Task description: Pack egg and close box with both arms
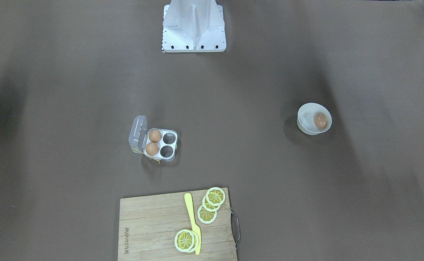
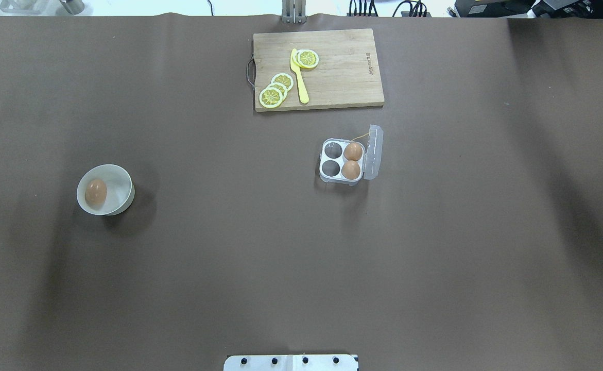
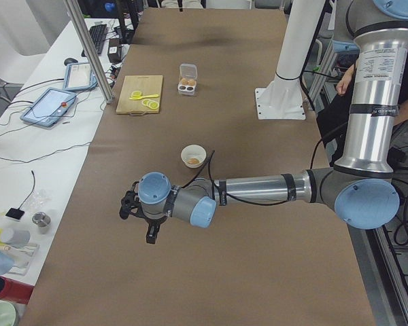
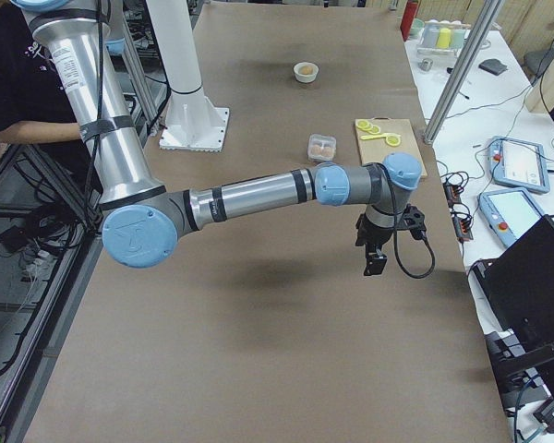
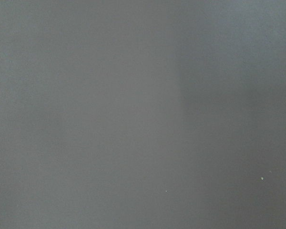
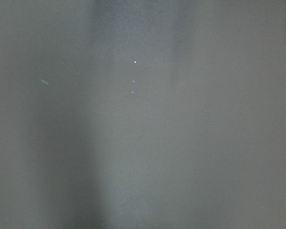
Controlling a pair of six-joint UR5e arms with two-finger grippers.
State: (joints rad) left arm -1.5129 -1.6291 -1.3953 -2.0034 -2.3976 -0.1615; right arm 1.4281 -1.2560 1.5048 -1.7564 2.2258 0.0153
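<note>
The egg (image 1: 320,120) lies in a white round bowl (image 1: 305,110); it also shows in the overhead view (image 2: 96,190). The box (image 1: 160,144) stands open with its clear lid (image 1: 137,134) upright; two brown eggs fill the cells beside the lid and two cells are empty. In the overhead view the box (image 2: 341,159) is right of centre. My left gripper (image 3: 151,234) shows only in the left side view, near the table's end, short of the bowl (image 3: 194,156). My right gripper (image 4: 375,263) shows only in the right side view, short of the box (image 4: 321,146). Both are open.
A wooden cutting board (image 2: 342,82) with lemon slices (image 2: 272,96) and a yellow knife (image 2: 299,77) lies beyond the box. The white fixed base (image 1: 193,27) stands at the robot's side. Both wrist views show only brown table surface.
</note>
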